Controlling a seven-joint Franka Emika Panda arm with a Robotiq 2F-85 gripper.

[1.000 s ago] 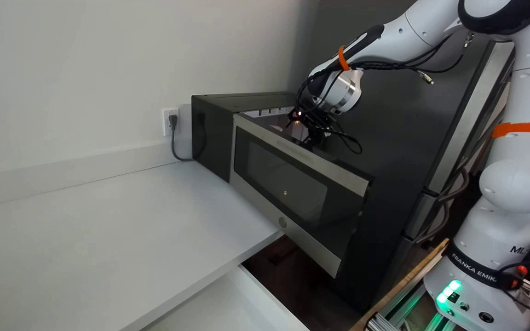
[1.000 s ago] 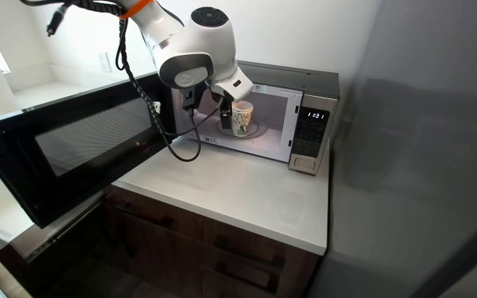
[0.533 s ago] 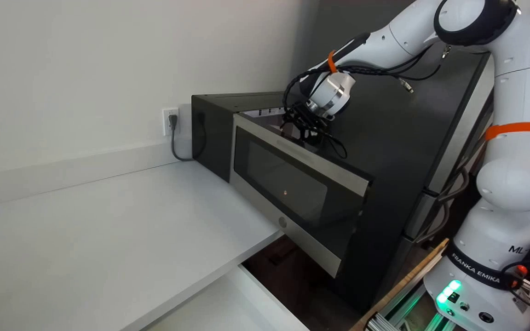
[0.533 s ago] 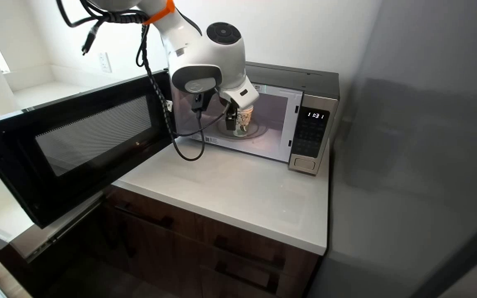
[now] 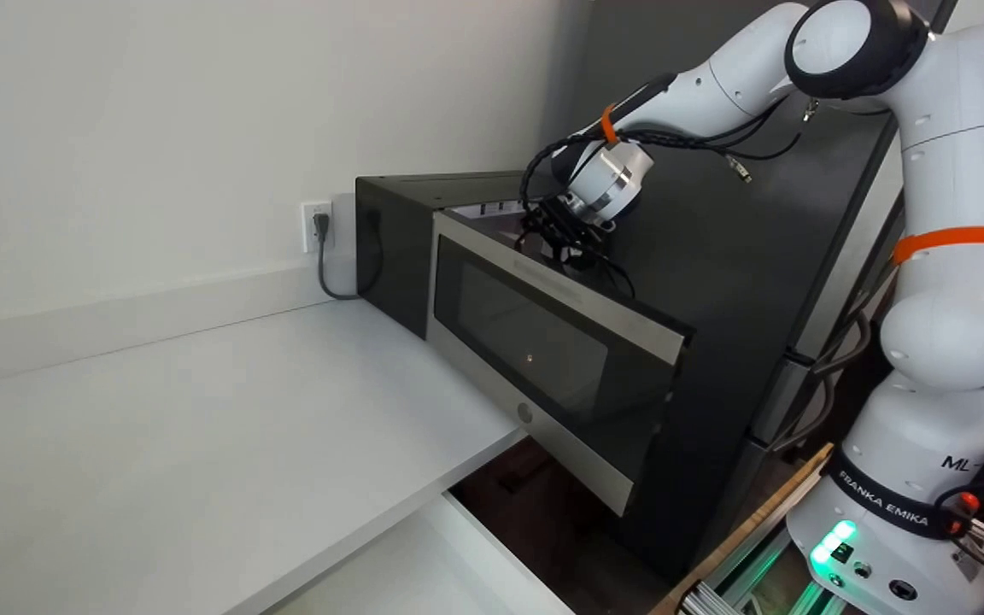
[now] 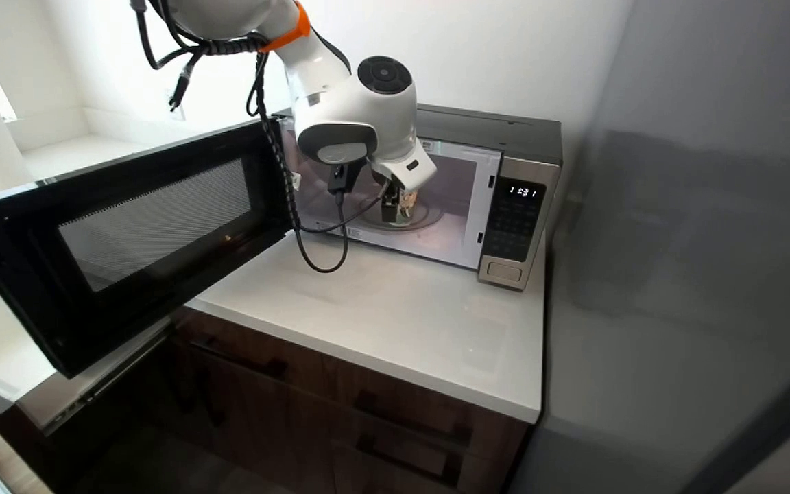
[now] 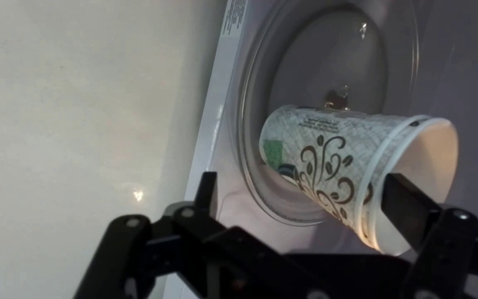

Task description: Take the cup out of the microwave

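The cup [image 7: 326, 153] is whitish with brown swirls and a green patch, and shows a double rim. It stands in the open microwave [image 6: 491, 130] on the glass turntable [image 7: 330, 50]. In an exterior view the cup [image 6: 409, 202] is partly hidden behind my hand. My gripper [image 7: 302, 175] is open, with its fingers wide apart. In the wrist view one finger [image 7: 409, 207] overlaps the cup's rim and mouth; I cannot tell whether it touches. The other finger [image 7: 208, 193] is over the microwave's front edge. The gripper [image 5: 560, 248] is partly behind the door in an exterior view.
The microwave door [image 5: 556, 333] stands swung open beside the arm. A loose cable [image 6: 323, 264] hangs under the hand, in front of the opening. The white counter [image 6: 395, 302] lies below. A drawer [image 5: 424, 564] is pulled out. A tall dark grey panel [image 5: 714, 213] stands behind the arm.
My hand has moved lower and further toward the microwave's inside, and now covers more of the cup. The cup and the door have not moved.
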